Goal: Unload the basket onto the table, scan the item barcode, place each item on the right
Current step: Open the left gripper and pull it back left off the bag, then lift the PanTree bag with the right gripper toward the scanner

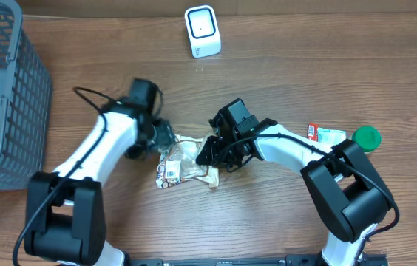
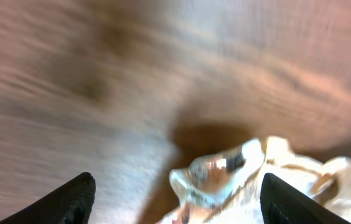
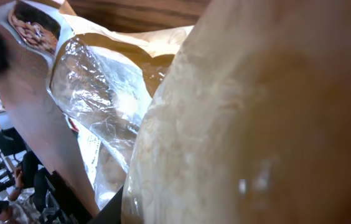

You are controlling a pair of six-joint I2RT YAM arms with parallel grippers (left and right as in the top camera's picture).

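Left hand (image 1: 160,139) is sitting low at the left end of the snack bag (image 1: 186,164), jaws standing wide. In the left wrist view its two dark fingers (image 2: 76,200) are showing at the bottom corners, far apart. The bag's crinkled clear end is lying between and just ahead of them. The view is blurring, so contact is not discernible.

Right hand (image 1: 213,153) is leaning over the bag's right end, touching it. The right wrist view is being filled by clear wrap and tan contents pressed close to the lens. Whether its jaws are gripping or standing apart, cannot tell.

Bag is lying flat on the counter (image 1: 290,81) between the two hands, with its barcode label (image 1: 168,174) facing up at the lower-left corner. Scanner (image 1: 202,31) is standing well apart at the far edge. Basket (image 1: 5,89) is sitting far left.
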